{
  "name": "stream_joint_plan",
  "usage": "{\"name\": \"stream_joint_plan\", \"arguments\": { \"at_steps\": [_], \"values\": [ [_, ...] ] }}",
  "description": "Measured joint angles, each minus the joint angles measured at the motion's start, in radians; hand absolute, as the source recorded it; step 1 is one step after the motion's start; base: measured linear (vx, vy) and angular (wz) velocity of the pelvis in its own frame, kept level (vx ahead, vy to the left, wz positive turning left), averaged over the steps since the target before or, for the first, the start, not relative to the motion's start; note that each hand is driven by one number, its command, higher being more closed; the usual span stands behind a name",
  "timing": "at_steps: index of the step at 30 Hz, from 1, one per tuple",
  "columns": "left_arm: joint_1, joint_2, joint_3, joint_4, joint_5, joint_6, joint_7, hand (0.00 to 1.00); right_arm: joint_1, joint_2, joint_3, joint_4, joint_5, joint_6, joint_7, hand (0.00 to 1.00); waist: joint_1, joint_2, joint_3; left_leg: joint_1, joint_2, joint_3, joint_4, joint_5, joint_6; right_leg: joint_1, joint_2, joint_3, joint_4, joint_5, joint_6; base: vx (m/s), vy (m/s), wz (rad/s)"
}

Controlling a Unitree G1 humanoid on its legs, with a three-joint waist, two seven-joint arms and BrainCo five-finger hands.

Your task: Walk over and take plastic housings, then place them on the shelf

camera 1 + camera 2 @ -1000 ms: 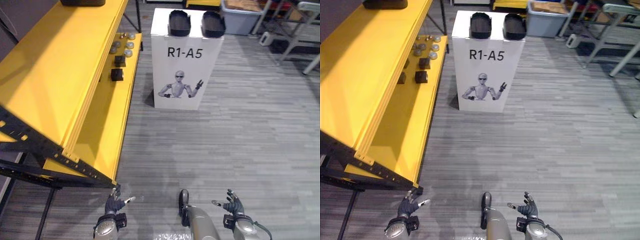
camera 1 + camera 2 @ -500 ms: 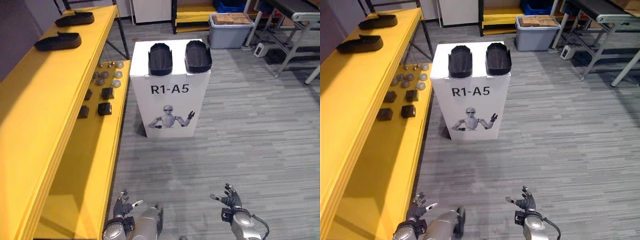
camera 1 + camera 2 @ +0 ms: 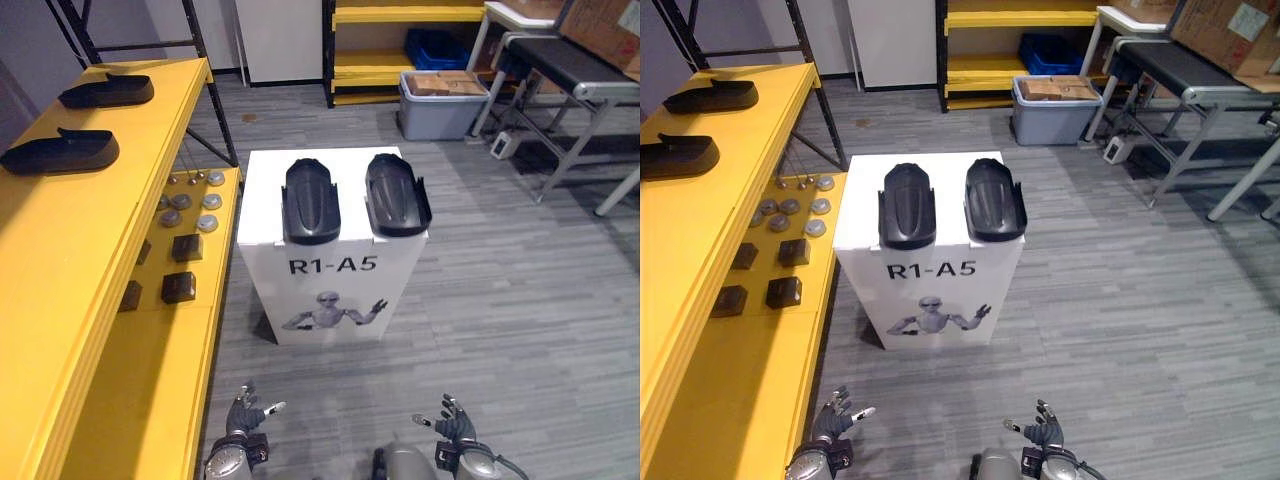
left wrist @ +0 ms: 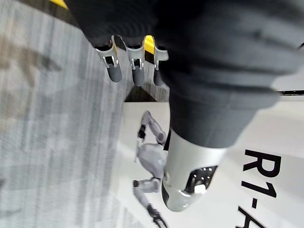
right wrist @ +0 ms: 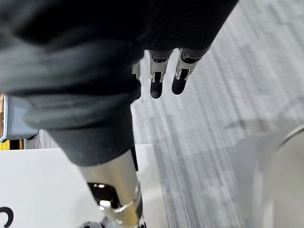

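Two black plastic housings lie side by side on top of a white box (image 3: 335, 290) straight ahead: the left housing (image 3: 311, 200) and the right housing (image 3: 396, 193). Two more black housings (image 3: 60, 153) (image 3: 105, 91) rest on the top board of the yellow shelf (image 3: 60, 260) on my left. My left hand (image 3: 245, 416) hangs low at the bottom of the view, fingers relaxed and holding nothing. My right hand (image 3: 450, 425) is likewise low, open and empty. Both hands are well short of the box. The left wrist view shows straight fingers (image 4: 114, 69) over the floor.
The shelf's lower board (image 3: 165, 370) carries small dark blocks (image 3: 178, 287) and several round metal pieces (image 3: 190, 205). Behind the box stand a grey bin (image 3: 440, 103), another yellow rack (image 3: 400, 40) and metal table frames (image 3: 570, 110) at the right. Grey floor surrounds the box.
The camera has moved forward and tilted up: the white box with its two housings now sits nearer and lower in view. Both hands stay low and open.
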State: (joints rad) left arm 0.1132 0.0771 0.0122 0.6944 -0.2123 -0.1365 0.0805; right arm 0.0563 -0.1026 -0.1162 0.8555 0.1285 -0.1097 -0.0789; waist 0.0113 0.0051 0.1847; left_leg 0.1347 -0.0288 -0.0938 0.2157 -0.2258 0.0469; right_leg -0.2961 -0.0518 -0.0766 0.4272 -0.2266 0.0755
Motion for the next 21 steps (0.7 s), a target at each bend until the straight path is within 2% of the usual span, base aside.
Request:
{"name": "stream_joint_plan", "arguments": {
  "at_steps": [1, 2, 3, 5, 6, 8, 10, 12, 13, 14, 15, 18, 21],
  "values": [
    [0.002, 0.006, 0.0, 0.001, 0.001, -0.001, 0.001, 0.0, 0.005, 0.0, 0.0, 0.003, 0.0, 0.001, -0.001, 0.0, 0.003, -0.008, -0.004, 0.007, 0.003, -0.01, 0.001, -0.012, -0.018, 0.002, 0.001, 0.012, -0.077, 0.057, -0.003, 0.56, -0.226, 0.8],
    [0.01, 0.018, 0.001, 0.006, 0.002, -0.001, 0.002, 0.0, 0.023, 0.002, 0.001, 0.005, -0.001, 0.002, -0.001, 0.0, 0.003, -0.027, -0.021, 0.027, 0.007, -0.032, 0.011, -0.042, -0.047, 0.018, 0.0, 0.011, -0.107, 0.231, -0.033, 0.57, -0.269, 0.66],
    [0.01, 0.012, 0.004, 0.035, 0.002, -0.001, 0.005, 0.0, 0.023, -0.005, -0.003, 0.022, -0.003, 0.005, -0.002, 0.0, 0.007, -0.002, -0.033, 0.017, 0.042, -0.054, 0.06, -0.054, -0.061, 0.024, 0.021, -0.016, -0.088, 0.245, -0.082, 0.66, -0.338, 0.6],
    [0.017, 0.004, 0.011, 0.035, 0.002, 0.001, 0.008, 0.0, 0.016, 0.0, 0.003, -0.006, -0.002, 0.006, -0.002, 0.0, 0.009, 0.01, -0.033, -0.071, 0.061, -0.045, 0.257, -0.039, -0.084, 0.069, 0.046, -0.04, -0.135, 0.223, -0.103, 0.56, -0.302, 0.32],
    [0.013, -0.014, 0.027, 0.029, 0.002, 0.002, 0.009, 0.0, 0.019, 0.002, 0.014, -0.035, 0.003, 0.006, -0.003, 0.0, 0.007, 0.018, -0.025, -0.167, 0.082, -0.019, 0.462, -0.007, -0.112, 0.128, 0.063, -0.042, -0.189, 0.215, -0.119, 0.47, -0.232, 0.28],
    [0.018, -0.035, 0.036, 0.021, 0.0, 0.002, 0.006, 0.0, 0.022, 0.006, 0.019, -0.045, 0.008, 0.004, -0.006, 0.0, 0.018, 0.019, -0.019, -0.226, 0.132, 0.059, 0.588, -0.048, -0.116, 0.225, 0.079, -0.047, -0.24, 0.216, -0.129, 0.43, -0.157, 0.12],
    [0.019, -0.053, 0.031, 0.012, 0.0, 0.002, 0.0, 0.0, 0.022, 0.006, -0.003, -0.059, 0.027, 0.002, -0.01, 0.0, 0.022, 0.015, -0.018, -0.247, 0.149, 0.12, 0.525, -0.074, -0.121, 0.293, 0.066, -0.038, -0.276, 0.216, -0.129, 0.31, -0.022, -0.1],
    [0.017, -0.058, 0.021, -0.004, 0.0, 0.001, 0.0, 0.0, 0.018, 0.009, -0.046, -0.076, 0.028, -0.002, -0.017, 0.0, 0.029, 0.02, -0.019, -0.283, 0.151, 0.148, 0.307, -0.072, -0.131, 0.32, 0.043, -0.011, -0.309, 0.215, -0.126, 0.23, 0.077, -0.3],
    [0.017, -0.058, 0.019, -0.004, 0.0, 0.0, 0.0, 0.0, 0.02, 0.005, -0.057, -0.075, 0.028, -0.002, -0.018, 0.0, 0.027, 0.025, -0.021, -0.281, 0.152, 0.146, 0.223, -0.036, -0.132, 0.326, 0.041, -0.012, -0.314, 0.212, -0.117, 0.2, 0.136, -0.18],
    [0.019, -0.063, 0.014, -0.001, 0.0, 0.001, 0.0, 0.0, 0.035, -0.005, -0.071, -0.075, 0.033, -0.002, -0.02, 0.0, 0.017, 0.057, -0.03, -0.283, 0.169, 0.128, 0.09, 0.125, -0.133, 0.338, 0.057, -0.013, -0.316, 0.19, -0.084, 0.19, 0.175, 0.0],
    [0.012, -0.06, 0.008, 0.016, 0.0, 0.001, 0.0, 0.0, 0.037, -0.002, -0.082, -0.056, 0.043, 0.001, -0.024, 0.0, 0.011, 0.066, -0.026, -0.266, 0.168, 0.122, 0.083, 0.145, -0.121, 0.361, 0.057, -0.005, -0.32, 0.179, -0.072, 0.2, 0.18, 0.02],
    [0.018, -0.029, 0.001, 0.021, 0.0, 0.001, 0.0, 0.0, 0.064, 0.011, -0.082, -0.059, 0.05, 0.001, -0.025, 0.0, 0.008, 0.034, -0.035, -0.208, 0.122, 0.154, -0.014, 0.16, -0.099, 0.36, 0.008, 0.018, -0.314, 0.157, -0.042, 0.18, 0.157, -0.11],
    [0.032, -0.018, 0.001, 0.021, 0.001, 0.001, 0.0, 0.0, 0.062, 0.013, -0.12, -0.067, 0.05, 0.001, -0.029, 0.0, 0.005, 0.035, -0.038, -0.173, 0.1, 0.179, -0.067, 0.172, -0.083, 0.359, -0.012, 0.04, -0.314, 0.149, -0.029, 0.08, 0.066, -0.19]
  ]
}}
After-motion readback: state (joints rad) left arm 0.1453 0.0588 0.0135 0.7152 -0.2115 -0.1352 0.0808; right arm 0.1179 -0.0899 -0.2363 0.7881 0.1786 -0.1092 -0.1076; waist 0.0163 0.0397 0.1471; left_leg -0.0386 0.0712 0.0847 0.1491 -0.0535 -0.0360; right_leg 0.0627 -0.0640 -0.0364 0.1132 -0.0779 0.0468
